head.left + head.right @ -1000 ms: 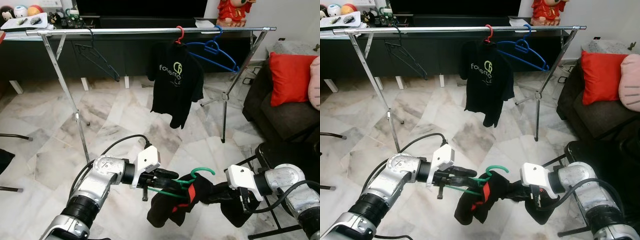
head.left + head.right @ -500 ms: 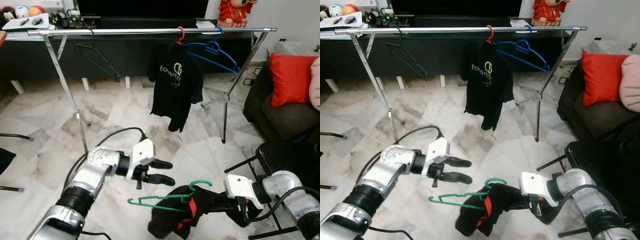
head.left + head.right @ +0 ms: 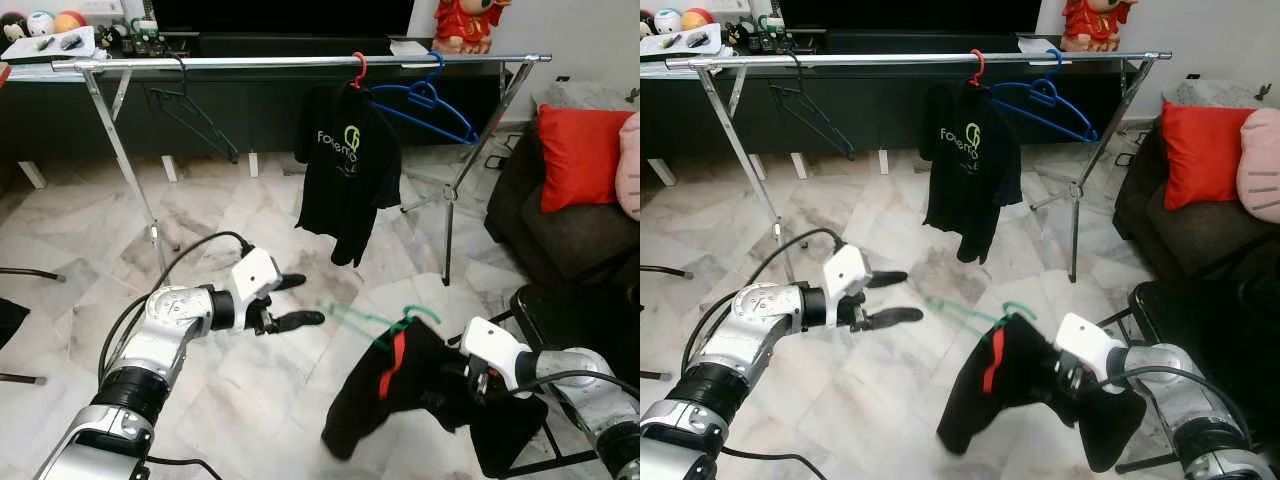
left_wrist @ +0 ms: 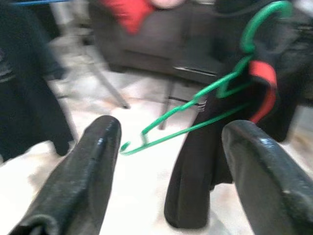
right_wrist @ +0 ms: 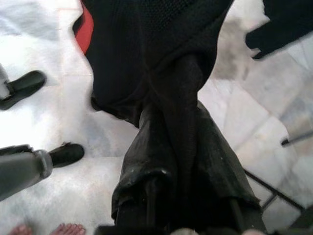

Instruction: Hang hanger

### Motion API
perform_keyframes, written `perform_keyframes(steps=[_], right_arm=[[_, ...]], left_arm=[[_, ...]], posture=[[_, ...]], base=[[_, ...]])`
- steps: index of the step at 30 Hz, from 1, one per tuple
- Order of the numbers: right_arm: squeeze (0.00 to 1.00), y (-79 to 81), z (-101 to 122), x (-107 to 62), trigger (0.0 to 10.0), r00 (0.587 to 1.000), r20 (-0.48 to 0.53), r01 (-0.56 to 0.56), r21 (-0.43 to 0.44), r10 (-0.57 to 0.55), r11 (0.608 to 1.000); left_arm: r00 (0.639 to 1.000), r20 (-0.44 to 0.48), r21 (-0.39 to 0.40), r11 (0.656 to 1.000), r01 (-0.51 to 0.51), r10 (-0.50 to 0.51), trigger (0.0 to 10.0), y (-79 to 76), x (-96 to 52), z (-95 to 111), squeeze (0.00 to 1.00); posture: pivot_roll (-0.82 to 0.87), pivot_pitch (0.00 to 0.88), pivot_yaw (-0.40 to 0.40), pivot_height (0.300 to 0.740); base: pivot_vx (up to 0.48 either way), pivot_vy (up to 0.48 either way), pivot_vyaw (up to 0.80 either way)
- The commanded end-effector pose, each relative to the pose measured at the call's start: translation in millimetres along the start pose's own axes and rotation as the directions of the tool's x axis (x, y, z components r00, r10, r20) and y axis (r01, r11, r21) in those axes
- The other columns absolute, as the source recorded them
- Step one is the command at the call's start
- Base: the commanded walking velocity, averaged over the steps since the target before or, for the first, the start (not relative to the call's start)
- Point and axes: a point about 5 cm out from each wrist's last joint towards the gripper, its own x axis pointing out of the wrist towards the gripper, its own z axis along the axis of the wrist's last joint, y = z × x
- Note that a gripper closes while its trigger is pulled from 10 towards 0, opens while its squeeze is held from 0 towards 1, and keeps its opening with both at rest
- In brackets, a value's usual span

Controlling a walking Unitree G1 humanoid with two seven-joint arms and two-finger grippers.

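Hanger (image 3: pixel 375 325), green and carrying a black garment (image 3: pixel 400 390) with a red stripe, hangs low over the marble floor (image 3: pixel 200 400) in the left eye view, well short of the silver rail (image 3: pixel 300 61) that runs across the back of the room. The right gripper (image 3: pixel 462 378) is buried in the cloth with its fingers clenched on the garment, and the hanger rides along with it. The left gripper (image 3: pixel 290 300) is off to the side, apart from the hanger, its fingers spread and grasping nothing. On the rail a black shirt (image 3: pixel 348 170) hangs from a red hook (image 3: pixel 358 70), a bare blue hanger (image 3: pixel 425 100) sits just beside it, and a black hanger (image 3: pixel 190 110) is further along. A red cushion (image 3: pixel 580 155) lies on the dark sofa at the right.

The right eye view gives the same layout: hanger down near floor level, rail far above and beyond it.

From the left wrist, the two spread fingers (image 4: pixel 83 176) frame the green hanger and the dangling garment without touching either.

From the right wrist, the black cloth is bunched tight between the fingers (image 5: pixel 146 161).

As I judge it, the garment is already on the hanger and in hand, but the lift to the rail and the hooking on are both not yet done.
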Motion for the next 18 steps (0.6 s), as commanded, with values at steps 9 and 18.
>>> perform_keyframes(steps=[9, 18], right_arm=[[0.0, -17.5, 50, 14.3, 0.0, 0.949, 0.223, 0.166, 0.244, -0.222, 0.955], [0.0, -1.5, 100, 34.9, 0.0, 0.93, 0.338, 0.068, 0.226, -0.144, 0.972]], left_arm=[[0.982, -0.143, -0.025, 0.992, -0.124, 0.12, 10.0, -26.7, 5.6, -47, 0.0], [0.969, -0.171, -0.028, 0.982, -0.187, 0.179, 10.0, -51.3, 33.1, -59, 0.0]], posture=[[-0.01, 0.177, -0.078, 0.74], [-0.01, 0.18, -0.083, 0.74]], base=[[0.0, 0.0, 0.0], [0.0, 0.0, 0.0]])
